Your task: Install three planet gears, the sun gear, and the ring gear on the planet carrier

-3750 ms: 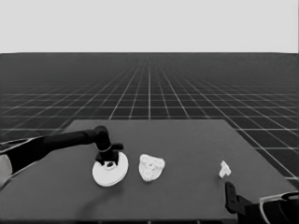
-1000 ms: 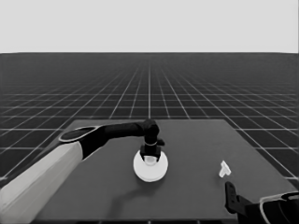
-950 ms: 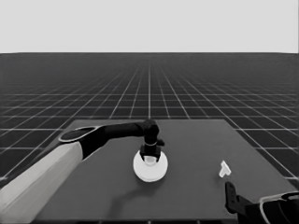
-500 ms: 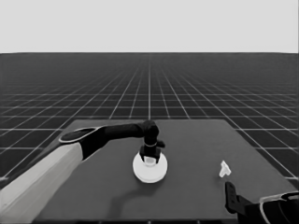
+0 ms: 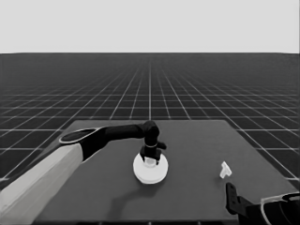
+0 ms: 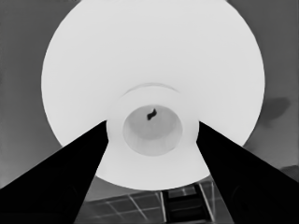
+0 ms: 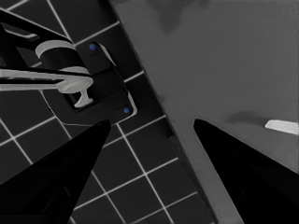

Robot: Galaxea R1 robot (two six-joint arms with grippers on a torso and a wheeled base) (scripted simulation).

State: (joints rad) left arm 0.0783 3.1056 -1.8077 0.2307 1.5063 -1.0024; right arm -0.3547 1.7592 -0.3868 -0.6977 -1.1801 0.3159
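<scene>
Left gripper on the larger round part, mid-table; right arm parked.

Working from the left: my left arm reaches in from the table's [image 5: 197, 197] left side, and the left gripper [image 5: 150, 158] stands upright over the larger round part [image 5: 150, 172], which lies flat at the table's middle. In the wrist view the fingers [image 6: 70, 177] sit wide apart against either side of its raised centre hub [image 6: 152, 128], holding it; the part lies directly below the fingers, axis vertical. Beneath it is the white piece that lay there earlier. A thin white piece [image 5: 225, 169] lies well right of the round part. The right gripper [image 5: 233, 199] idles at the table's near right corner, fingers wide and empty. I judge the left arm alone is placed for the next move.
</scene>
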